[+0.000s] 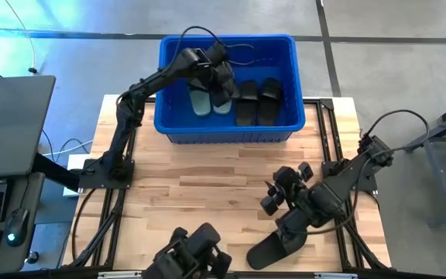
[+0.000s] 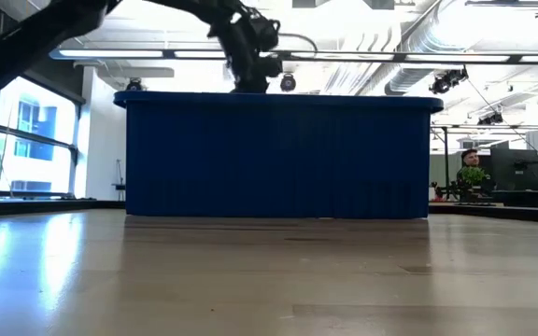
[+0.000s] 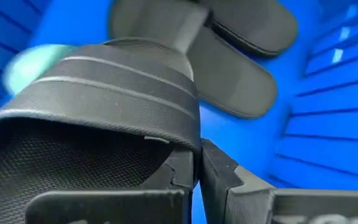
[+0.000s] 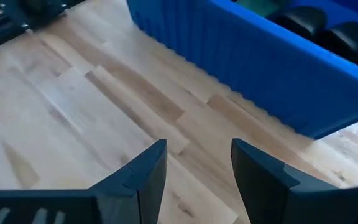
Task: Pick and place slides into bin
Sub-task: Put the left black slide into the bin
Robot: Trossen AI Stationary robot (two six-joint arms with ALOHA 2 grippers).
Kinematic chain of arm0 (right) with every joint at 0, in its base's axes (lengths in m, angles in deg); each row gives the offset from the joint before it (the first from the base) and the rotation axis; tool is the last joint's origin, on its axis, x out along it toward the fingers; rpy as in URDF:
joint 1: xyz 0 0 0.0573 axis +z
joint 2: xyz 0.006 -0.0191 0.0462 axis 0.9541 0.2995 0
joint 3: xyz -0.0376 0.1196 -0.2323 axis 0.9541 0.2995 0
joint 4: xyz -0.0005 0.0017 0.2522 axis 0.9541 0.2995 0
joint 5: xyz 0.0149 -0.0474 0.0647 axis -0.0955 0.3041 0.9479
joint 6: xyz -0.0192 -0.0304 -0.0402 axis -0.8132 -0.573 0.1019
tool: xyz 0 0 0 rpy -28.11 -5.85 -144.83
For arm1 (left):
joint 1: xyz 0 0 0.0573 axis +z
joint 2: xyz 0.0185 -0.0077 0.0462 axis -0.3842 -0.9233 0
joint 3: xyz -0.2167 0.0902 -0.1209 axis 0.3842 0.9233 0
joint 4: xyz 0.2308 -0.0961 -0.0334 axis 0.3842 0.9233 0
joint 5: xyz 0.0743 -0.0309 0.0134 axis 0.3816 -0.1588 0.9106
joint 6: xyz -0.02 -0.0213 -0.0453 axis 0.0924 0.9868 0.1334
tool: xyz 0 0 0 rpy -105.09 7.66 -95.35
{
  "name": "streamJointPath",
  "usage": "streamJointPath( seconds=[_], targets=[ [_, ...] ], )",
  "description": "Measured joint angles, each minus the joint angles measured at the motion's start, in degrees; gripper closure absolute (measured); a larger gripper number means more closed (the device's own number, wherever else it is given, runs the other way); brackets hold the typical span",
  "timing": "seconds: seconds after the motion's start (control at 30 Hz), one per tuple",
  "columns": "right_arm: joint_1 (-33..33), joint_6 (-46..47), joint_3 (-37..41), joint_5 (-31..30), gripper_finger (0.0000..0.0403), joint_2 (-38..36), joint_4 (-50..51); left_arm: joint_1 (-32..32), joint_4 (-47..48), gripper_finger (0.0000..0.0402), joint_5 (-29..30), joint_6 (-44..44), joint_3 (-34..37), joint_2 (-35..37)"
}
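Four slides (image 1: 235, 99) crowd the bin (image 1: 228, 130) under my left gripper (image 3: 197, 163), clamped on a black slide (image 3: 98, 118); my right gripper (image 4: 197, 165) gapes over bare worktop (image 1: 207, 186).

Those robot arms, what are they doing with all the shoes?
They are putting slides into the blue bin. The left pincer is over the bin, shut on a black slide. Two green slides and two black ones already lie inside. The right pincer is open above the table, with one black slide near it.
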Motion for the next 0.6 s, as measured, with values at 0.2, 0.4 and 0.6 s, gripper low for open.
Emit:
streamJointPath(
  seconds=[0.2, 0.4, 0.6],
  targets=[
    [-2.5, -0.44, 0.0, -0.01, 0.0234, 0.0, 0.0, -0.19, 4.58, 0.0401, -4.53, -2.28, -0.01, -2.06],
    [-3.04, -0.83, 0.0, 0.33, 0.0234, 0.02, 0.0, -0.14, 12.13, 0.04, -5.48, -0.41, -0.03, -2.23],
    [-2.99, -1.68, 0.0, 0.4, 0.0234, 0.02, 0.0, -1.45, 17.15, 0.0399, -6.02, 1.14, -0.03, -2.21]
  ],
)
